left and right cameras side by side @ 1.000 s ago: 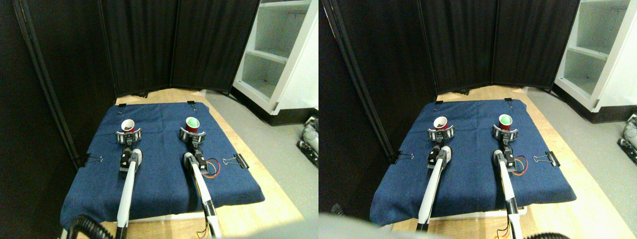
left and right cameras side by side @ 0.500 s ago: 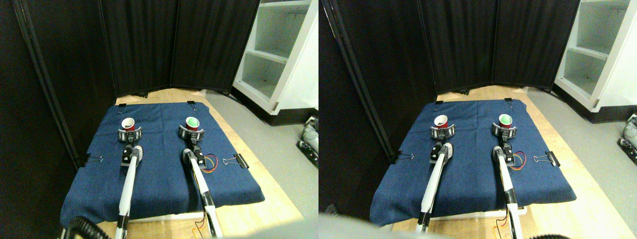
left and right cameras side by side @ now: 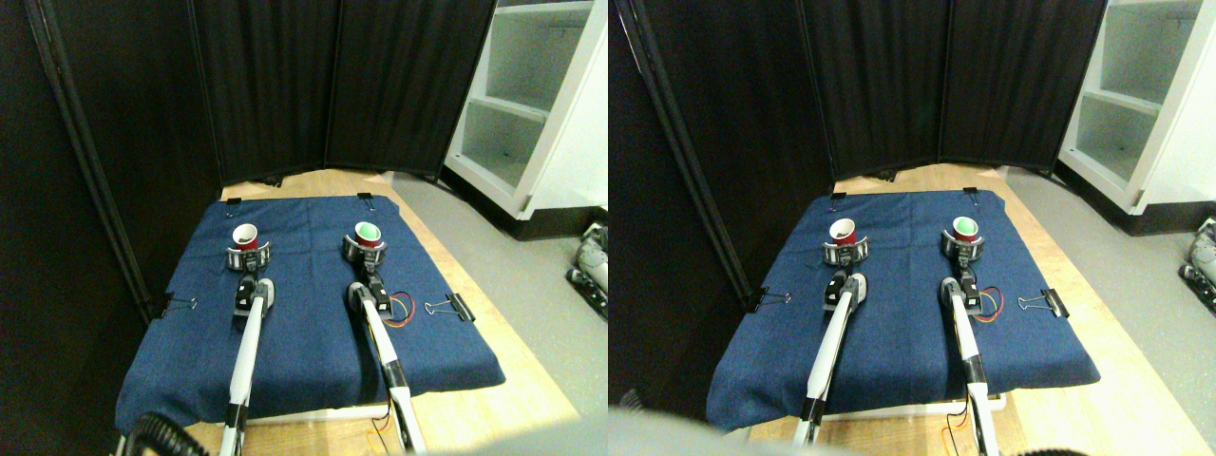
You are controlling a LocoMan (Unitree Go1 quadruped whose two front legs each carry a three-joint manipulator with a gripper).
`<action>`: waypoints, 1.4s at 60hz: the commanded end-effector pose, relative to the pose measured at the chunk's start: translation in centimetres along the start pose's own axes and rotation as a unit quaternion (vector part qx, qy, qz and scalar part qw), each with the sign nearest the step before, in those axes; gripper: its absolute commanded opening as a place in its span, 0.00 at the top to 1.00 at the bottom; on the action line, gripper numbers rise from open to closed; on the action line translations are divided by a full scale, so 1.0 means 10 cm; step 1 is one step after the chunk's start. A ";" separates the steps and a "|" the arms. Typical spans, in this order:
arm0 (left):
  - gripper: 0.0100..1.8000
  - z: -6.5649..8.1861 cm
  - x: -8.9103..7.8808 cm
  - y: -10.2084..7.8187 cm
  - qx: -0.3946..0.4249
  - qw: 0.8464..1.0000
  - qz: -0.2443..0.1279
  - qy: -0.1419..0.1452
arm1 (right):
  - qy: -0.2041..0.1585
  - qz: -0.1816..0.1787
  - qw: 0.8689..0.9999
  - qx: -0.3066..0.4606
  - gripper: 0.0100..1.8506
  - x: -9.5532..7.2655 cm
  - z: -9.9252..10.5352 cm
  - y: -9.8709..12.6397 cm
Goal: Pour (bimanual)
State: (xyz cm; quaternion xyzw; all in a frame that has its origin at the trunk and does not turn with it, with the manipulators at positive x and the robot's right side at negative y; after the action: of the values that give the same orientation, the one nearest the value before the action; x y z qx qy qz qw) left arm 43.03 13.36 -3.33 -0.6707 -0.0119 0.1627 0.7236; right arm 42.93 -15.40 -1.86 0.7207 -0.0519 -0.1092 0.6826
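Note:
Two red cups stand on the blue cloth (left and right cameras side by side: 313, 332). The left cup (left and right cameras side by side: 245, 237) has a white inside with something dark in it. The right cup (left and right cameras side by side: 368, 234) shows a green inside. My left gripper (left and right cameras side by side: 247, 255) sits around the base of the left cup, its pale arm running back to the bottom edge. My right gripper (left and right cameras side by side: 366, 251) sits around the base of the right cup in the same way. Both cups are upright and rest on the cloth.
Binder clips (left and right cameras side by side: 454, 307) pin the cloth's edges to a wooden board (left and right cameras side by side: 494, 313). Coloured wires (left and right cameras side by side: 404, 312) loop beside the right arm. Black curtain panels (left and right cameras side by side: 285, 85) close off the back and left. A white shelf unit (left and right cameras side by side: 532, 104) stands at the right.
Both arms have reached slightly forward, and each gripper now sits closer around its cup. The cups have stayed in place.

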 end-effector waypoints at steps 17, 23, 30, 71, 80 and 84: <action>0.82 -0.07 -0.02 -0.09 0.000 0.997 -0.018 -0.071 | -0.086 -0.005 0.995 -0.043 0.80 -0.05 -0.02 0.02; 0.82 -0.07 -0.04 -0.09 0.009 0.998 -0.021 -0.064 | -0.080 -0.003 0.996 -0.043 0.81 -0.06 -0.02 0.04; 0.82 -0.07 -0.06 -0.10 0.011 0.998 -0.024 -0.058 | -0.075 0.013 0.995 -0.067 0.81 -0.07 -0.03 0.05; 0.82 -0.12 -0.18 -0.57 0.067 0.996 -0.062 -0.005 | -0.033 0.060 0.992 -0.107 0.82 -0.13 -0.09 0.56; 0.82 -0.18 -0.21 -0.65 0.070 0.996 -0.063 0.008 | -0.024 0.066 0.991 -0.115 0.82 -0.16 -0.14 0.67; 0.82 -0.19 -0.22 -0.69 0.070 0.995 -0.064 0.016 | -0.020 0.072 0.990 -0.119 0.82 -0.15 -0.16 0.71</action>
State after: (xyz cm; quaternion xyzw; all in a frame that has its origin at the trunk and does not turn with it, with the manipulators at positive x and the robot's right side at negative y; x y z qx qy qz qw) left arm 42.68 11.24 2.42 -0.6081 -0.0235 0.1298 0.7828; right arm 42.06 -14.68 3.79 0.6252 -0.0894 -0.1112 0.7673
